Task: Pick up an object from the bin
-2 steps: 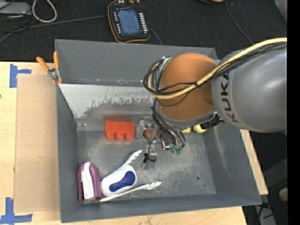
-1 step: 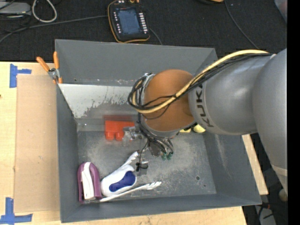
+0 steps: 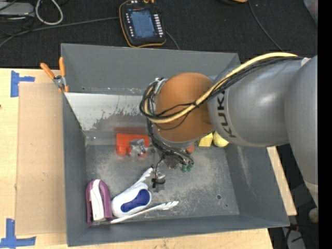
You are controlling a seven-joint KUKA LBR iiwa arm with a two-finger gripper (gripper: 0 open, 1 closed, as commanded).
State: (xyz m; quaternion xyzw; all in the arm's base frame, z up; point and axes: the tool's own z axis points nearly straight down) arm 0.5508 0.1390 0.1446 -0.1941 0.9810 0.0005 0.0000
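A smooth grey arm (image 3: 259, 108) reaches into the grey metal bin (image 3: 228, 191), whose floor is scuffed and dusted with pale specks. A rounded, glossy orange cover (image 3: 181, 110) caps the wrist, with black and yellow cables (image 3: 155, 113) looped across it. Below the cover the dark hand (image 3: 158, 178) hangs low over the middle of the floor, its tip at the upper end of a white-and-blue object (image 3: 132, 200), a smooth, curved, shoe-like plastic shape lying toward the near wall. Whether the hand is open or closed cannot be told, nor whether it touches that object; nothing is visibly gripped.

Just left of the object lies a rounded purple and white item (image 3: 97, 198), and along its near side a thin white strip with a toothed end (image 3: 153, 209). Behind the hand, an orange block (image 3: 126, 143) with a small metal part beside it rests by the far wall. A yellow piece (image 3: 217, 140) peeks out under the arm.
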